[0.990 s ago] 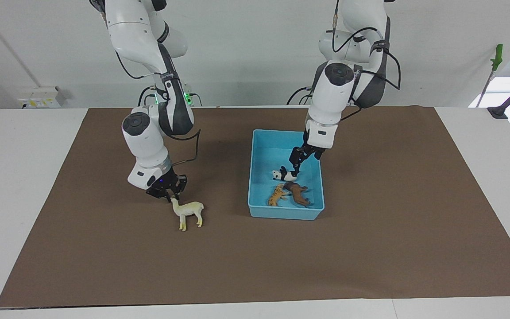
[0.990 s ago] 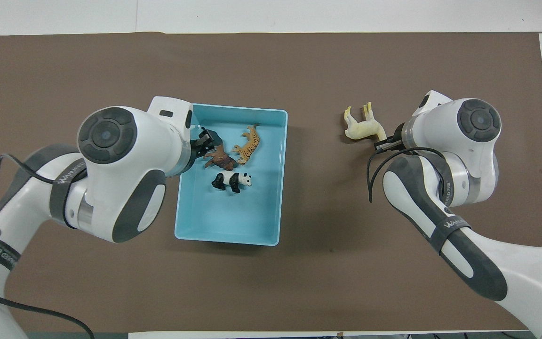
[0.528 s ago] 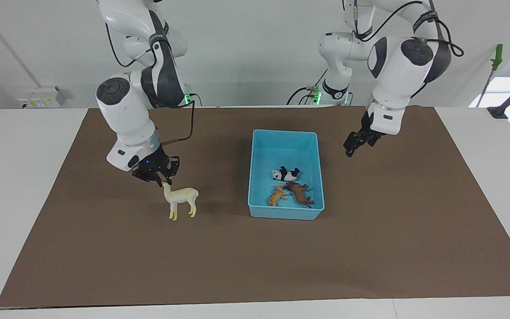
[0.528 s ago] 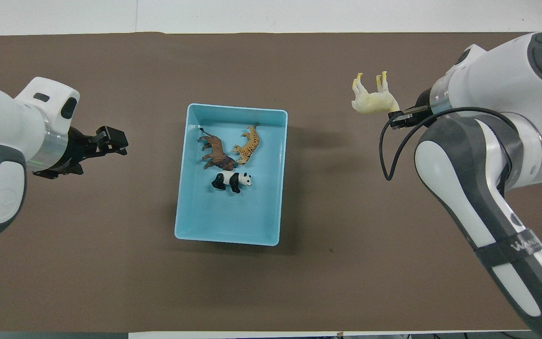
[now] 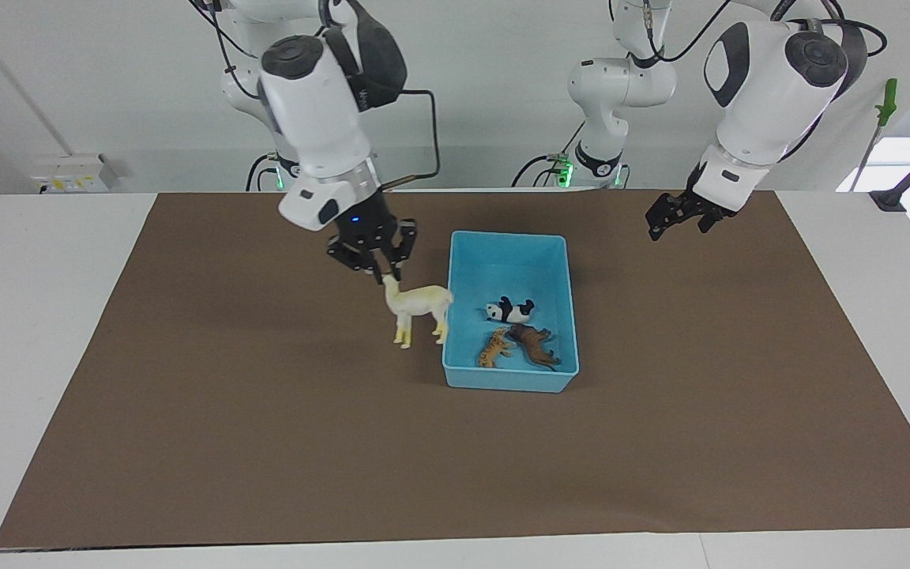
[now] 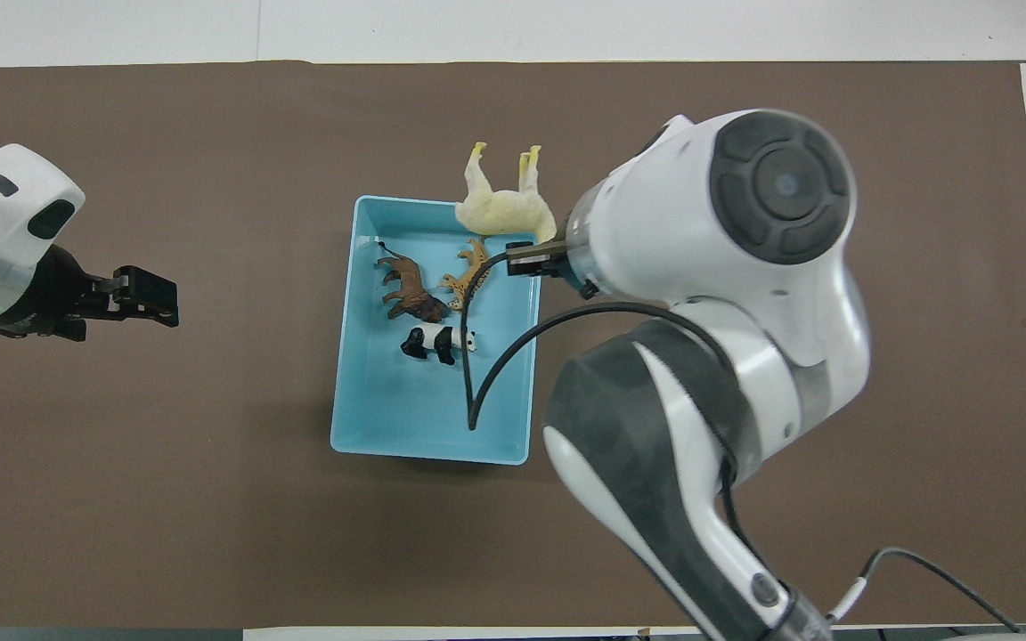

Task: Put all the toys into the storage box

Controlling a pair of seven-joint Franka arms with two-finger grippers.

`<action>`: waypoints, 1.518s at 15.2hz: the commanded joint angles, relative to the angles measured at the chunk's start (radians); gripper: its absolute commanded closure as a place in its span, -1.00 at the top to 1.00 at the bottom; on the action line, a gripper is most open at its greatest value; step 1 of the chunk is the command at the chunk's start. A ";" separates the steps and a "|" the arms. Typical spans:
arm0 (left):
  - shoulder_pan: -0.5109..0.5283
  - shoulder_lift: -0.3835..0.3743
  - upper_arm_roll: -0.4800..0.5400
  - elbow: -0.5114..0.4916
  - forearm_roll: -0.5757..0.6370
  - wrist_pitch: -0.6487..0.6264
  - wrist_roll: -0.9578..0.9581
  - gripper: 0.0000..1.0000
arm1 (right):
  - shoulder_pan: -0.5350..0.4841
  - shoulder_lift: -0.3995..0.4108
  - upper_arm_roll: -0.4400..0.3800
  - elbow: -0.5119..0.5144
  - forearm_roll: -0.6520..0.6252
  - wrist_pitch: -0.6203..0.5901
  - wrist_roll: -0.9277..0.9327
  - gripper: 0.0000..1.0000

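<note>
1. The alpaca [image 5: 419,307] [image 6: 504,201] hangs by its head from the right tool [image 5: 374,265], in the air over the edge of the storage box [image 5: 507,379] [image 6: 388,418] on the right arm's side.
2. That tool is clamped on the alpaca's head.
3. Inside the box lie the panda [image 5: 509,310] [image 6: 437,343], the tiger [image 5: 493,348] [image 6: 468,274] and the lion [image 5: 532,344] [image 6: 408,289], close together.
4. The left tool [image 5: 680,215] [image 6: 141,296] is raised over the brown mat [image 5: 265,442] toward the left arm's end of the worktop [image 5: 20,261], holding nothing; its fingers are wide open.
</note>
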 commanded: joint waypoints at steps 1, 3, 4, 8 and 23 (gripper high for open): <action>0.034 0.036 -0.018 0.073 0.005 -0.067 0.041 1.00 | 0.075 0.062 -0.005 0.025 -0.099 0.045 0.131 -1.00; 0.036 0.047 -0.013 0.077 0.010 -0.078 0.093 1.00 | 0.089 0.073 -0.004 0.010 -0.124 0.069 0.167 -0.83; 0.036 0.047 -0.012 0.080 0.008 -0.076 0.096 1.00 | 0.094 0.076 -0.004 0.005 -0.129 0.069 0.170 0.19; 0.026 0.068 -0.012 0.100 0.013 -0.072 0.113 1.00 | 0.088 0.074 -0.005 0.016 -0.172 0.000 0.170 1.00; 0.028 0.067 -0.018 0.132 0.033 -0.065 0.115 1.00 | -0.493 -0.143 -0.028 0.010 -0.076 -0.342 -0.404 1.00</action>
